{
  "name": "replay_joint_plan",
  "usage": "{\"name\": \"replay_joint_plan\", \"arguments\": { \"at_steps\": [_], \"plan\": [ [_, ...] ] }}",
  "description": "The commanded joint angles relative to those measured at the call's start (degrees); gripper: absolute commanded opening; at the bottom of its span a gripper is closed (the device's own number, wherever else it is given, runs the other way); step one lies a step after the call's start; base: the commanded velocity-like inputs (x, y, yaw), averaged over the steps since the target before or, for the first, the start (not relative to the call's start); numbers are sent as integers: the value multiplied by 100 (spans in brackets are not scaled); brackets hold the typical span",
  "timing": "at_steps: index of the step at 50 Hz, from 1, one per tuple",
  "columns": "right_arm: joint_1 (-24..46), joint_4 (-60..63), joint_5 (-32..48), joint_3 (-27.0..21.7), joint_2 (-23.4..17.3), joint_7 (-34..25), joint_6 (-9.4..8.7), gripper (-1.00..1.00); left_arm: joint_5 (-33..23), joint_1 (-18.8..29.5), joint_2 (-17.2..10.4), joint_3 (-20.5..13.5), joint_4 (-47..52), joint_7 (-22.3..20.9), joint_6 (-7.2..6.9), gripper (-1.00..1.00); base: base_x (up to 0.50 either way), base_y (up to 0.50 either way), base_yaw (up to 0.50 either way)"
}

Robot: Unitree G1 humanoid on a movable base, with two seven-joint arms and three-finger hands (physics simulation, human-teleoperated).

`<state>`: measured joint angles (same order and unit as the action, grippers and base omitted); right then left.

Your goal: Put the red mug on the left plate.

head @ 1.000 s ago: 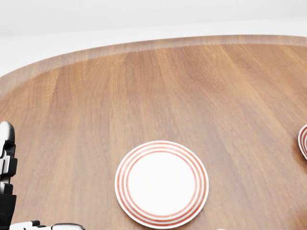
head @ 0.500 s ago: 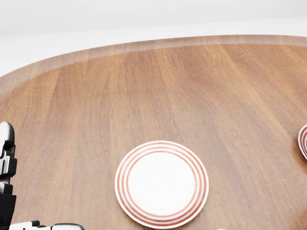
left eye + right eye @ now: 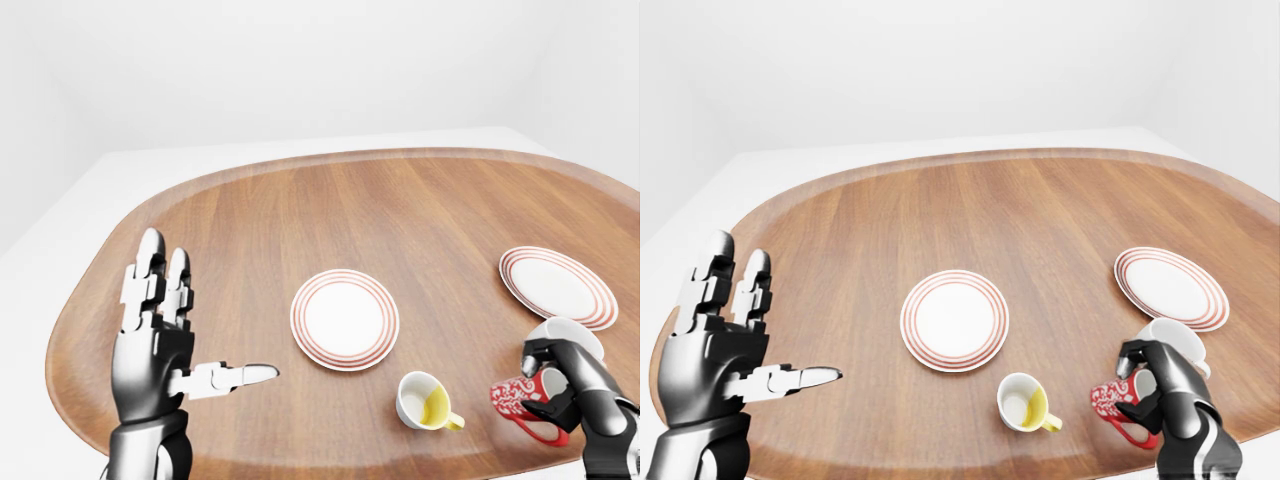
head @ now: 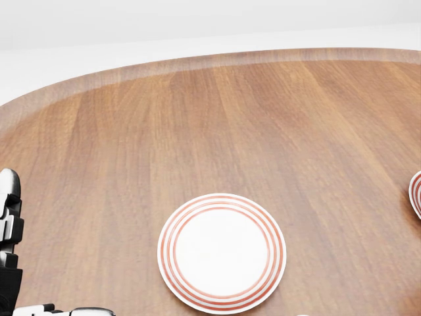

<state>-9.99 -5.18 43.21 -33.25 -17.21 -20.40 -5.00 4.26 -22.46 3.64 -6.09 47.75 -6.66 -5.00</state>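
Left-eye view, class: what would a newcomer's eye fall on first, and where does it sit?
Probably the red mug at lower right, lying on its side with the right hand closed round it. Next, the left hand raised open at lower left, and the left plate bare in the middle, with a white and yellow mug tipped over just below it.

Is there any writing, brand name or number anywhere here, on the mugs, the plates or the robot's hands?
None can be read.
The red mug bears only a white swirly pattern, no letters.
The two plates carry plain red rings.
The yellow mug, white mug and both hands show no markings.
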Motion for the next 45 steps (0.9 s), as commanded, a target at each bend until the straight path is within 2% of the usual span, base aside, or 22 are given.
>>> {"name": "replay_joint_plan", "arguments": {
  "at_steps": [1,2,3,6,7,10,11,15,21,29,45],
  "plan": [
    [1580,644,597,820,-511,-158,0,-100,-3,10,-9,10,-1,7,0,100,0,0,0],
    [1823,524,652,998,-582,-152,0,-100,-1,7,-9,10,3,4,0,100,0,0,0],
    [2380,166,830,1425,-711,-138,0,-100,-9,13,-9,11,-4,8,0,100,0,0,0],
    [3265,-466,891,1938,-782,-16,0,-100,-7,22,-12,3,-16,6,0,100,0,0,0],
    [3822,-961,879,2194,-744,103,0,-100,-1,26,-12,-12,-24,5,0,100,0,0,0],
    [4678,-1933,801,2490,-654,468,0,-100,20,24,-7,-47,-7,-11,0,100,0,0,0],
    [5224,-2645,775,2666,-569,742,0,-100,36,29,-7,-71,8,-20,0,100,0,0,0],
    [6440,-4314,573,2959,-317,1358,0,-100,40,36,18,-108,-13,-39,0,100,0,0,0],
    [7641,-6102,377,3264,135,2064,0,-100,72,23,39,-164,-22,-80,0,100,0,0,0],
    [7970,-6968,661,3628,742,2216,0,-100,87,27,58,-208,-34,-112,0,100,0,0,0],
    [7672,-7385,2226,3970,1725,2458,0,-100,112,27,78,-261,-94,-150,0,100,0,0,0]
  ]
}}
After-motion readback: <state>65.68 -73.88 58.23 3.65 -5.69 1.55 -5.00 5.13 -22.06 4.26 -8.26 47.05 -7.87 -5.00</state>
